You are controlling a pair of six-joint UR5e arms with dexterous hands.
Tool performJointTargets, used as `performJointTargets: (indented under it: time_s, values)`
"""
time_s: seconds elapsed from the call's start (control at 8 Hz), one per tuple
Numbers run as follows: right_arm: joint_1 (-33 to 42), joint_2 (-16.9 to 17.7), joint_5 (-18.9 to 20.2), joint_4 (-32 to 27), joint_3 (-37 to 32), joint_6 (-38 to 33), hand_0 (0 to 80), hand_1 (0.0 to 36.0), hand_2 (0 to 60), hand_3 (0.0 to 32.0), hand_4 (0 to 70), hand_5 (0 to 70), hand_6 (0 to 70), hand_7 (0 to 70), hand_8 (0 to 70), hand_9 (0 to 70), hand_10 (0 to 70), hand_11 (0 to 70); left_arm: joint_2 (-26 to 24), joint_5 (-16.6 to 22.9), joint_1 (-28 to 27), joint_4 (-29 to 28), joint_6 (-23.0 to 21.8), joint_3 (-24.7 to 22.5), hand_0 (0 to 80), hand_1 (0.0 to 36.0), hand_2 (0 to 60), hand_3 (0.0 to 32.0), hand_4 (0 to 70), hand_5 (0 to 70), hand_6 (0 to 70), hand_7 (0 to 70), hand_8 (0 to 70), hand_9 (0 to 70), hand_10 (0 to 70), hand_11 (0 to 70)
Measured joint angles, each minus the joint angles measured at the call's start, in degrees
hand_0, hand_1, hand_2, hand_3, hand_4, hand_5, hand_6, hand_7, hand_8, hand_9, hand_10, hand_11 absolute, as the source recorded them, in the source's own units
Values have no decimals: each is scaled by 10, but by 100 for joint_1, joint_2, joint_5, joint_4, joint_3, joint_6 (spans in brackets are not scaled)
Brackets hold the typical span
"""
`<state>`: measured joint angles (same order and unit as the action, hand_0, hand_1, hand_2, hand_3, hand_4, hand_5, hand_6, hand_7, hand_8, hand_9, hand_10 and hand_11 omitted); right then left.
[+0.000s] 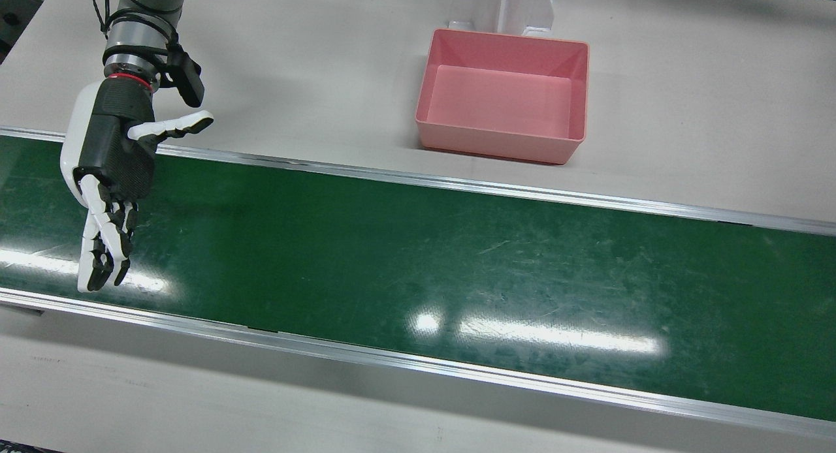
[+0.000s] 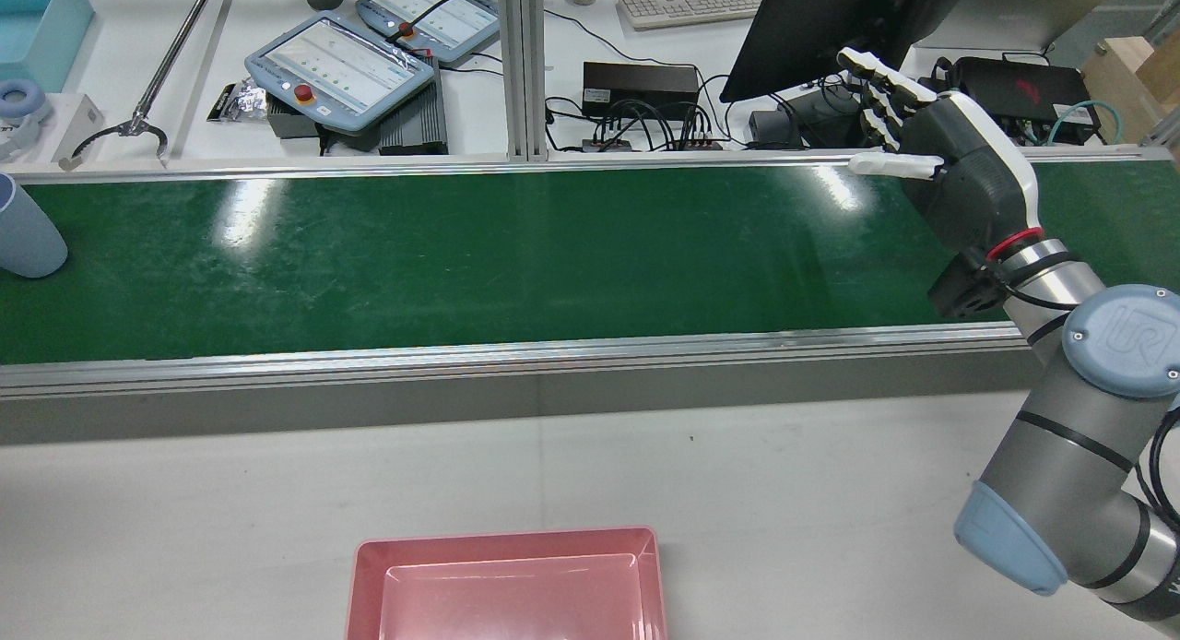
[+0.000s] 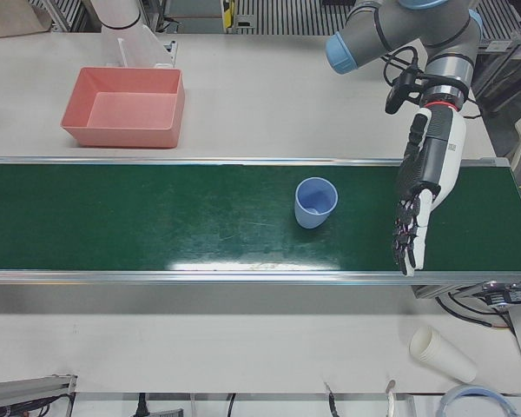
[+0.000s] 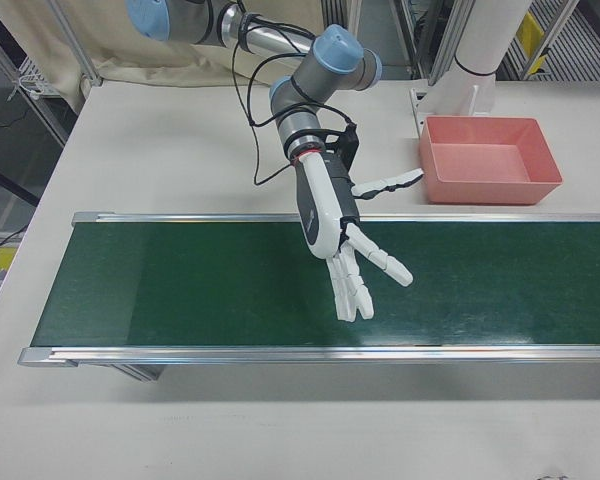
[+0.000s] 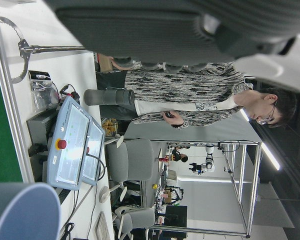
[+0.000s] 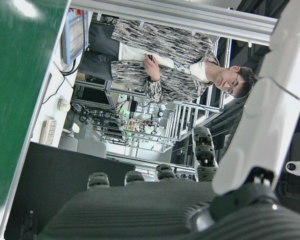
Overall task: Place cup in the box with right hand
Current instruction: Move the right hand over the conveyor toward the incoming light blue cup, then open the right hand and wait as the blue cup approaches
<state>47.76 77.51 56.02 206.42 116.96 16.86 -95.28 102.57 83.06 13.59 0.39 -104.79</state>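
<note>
The right hand hangs spread and empty over one end of the belt, seemingly waiting for the cup standing upright near the far end beside the spread left hand.

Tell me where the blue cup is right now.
The blue cup stands upright on the green conveyor belt in the left-front view, just left of the left hand and apart from it; the rear view shows it at its left edge.

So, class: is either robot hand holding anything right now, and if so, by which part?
Nothing is held. The right hand and left hand are open above the belt; the blue cup stands alone.
</note>
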Motion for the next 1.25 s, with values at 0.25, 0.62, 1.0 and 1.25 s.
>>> performJointTargets:
  time_s: [0.25, 0.62, 1.0, 1.25]
  values:
    - [-122, -14, -120, -80, -34, 375, 462, 102, 0, 56, 0, 37, 19, 83, 9, 17, 19, 41, 0, 6, 0, 3, 0, -10, 0, 0, 0, 0, 0, 0, 0, 0, 0, 0, 0, 0]
    - [-146, -13, -174, -439, -381, 541, 443, 83, 0, 0, 0, 34, 26, 75, 12, 14, 16, 35, 0, 1, 0, 3, 2, -8, 0, 0, 0, 0, 0, 0, 0, 0, 0, 0, 0, 0]
    - [-185, 227, -169, -799, -560, 518, 429, 82, 0, 0, 0, 33, 25, 62, 9, 14, 18, 38, 0, 0, 0, 3, 0, -6, 0, 0, 0, 0, 0, 0, 0, 0, 0, 0, 0, 0]
    - [-161, 337, -154, -1372, -868, 483, 443, 89, 0, 12, 0, 35, 20, 69, 12, 11, 10, 27, 0, 3, 0, 3, -2, -3, 0, 0, 0, 0, 0, 0, 0, 0, 0, 0, 0, 0]
